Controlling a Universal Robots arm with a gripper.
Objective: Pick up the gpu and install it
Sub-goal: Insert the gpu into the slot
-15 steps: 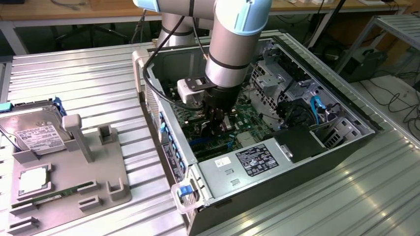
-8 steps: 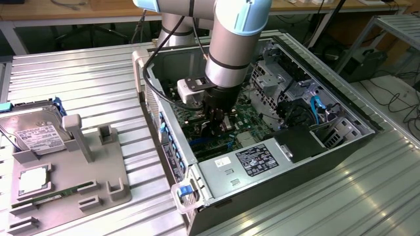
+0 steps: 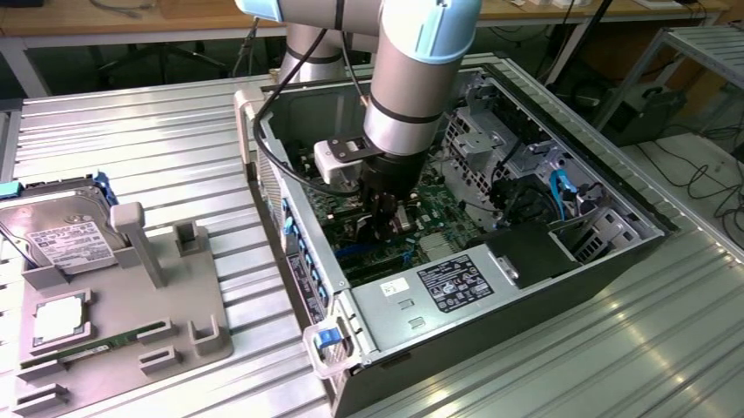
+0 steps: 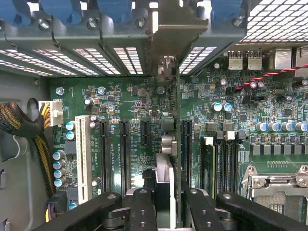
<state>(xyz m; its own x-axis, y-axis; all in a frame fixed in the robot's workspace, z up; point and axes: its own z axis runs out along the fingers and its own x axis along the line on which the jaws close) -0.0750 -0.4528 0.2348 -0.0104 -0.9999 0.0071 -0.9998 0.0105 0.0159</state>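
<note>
Wrist view puts your gripper (image 4: 166,202) right over the motherboard (image 4: 144,120), its two black fingers (image 4: 139,207) clamped on the gpu (image 4: 177,144), which you see edge-on as a thin dark card running away from the claw toward the slotted rear wall of the case. Its silver bracket (image 4: 168,72) sits up at that wall, below the blue slot clips (image 4: 115,9). The card's edge lies just beside one of the long black expansion slots (image 4: 186,144), with more black slots and a white slot (image 4: 83,154) further off to one side.

In the exterior view, you have the gripper (image 3: 384,222) lowered inside the open computer case (image 3: 302,261), with the card (image 3: 389,228) a dark shape beneath it. On that view's left, the grey parts tray (image 3: 174,287) holds a hard drive (image 3: 58,235) and a green memory stick (image 3: 99,341).

You are in the install step: the card is carried and lowered, not yet visibly seated. Judging from this, you need its edge lined up squarely over the slot and the bracket meeting the rear opening before pressing straight down.
</note>
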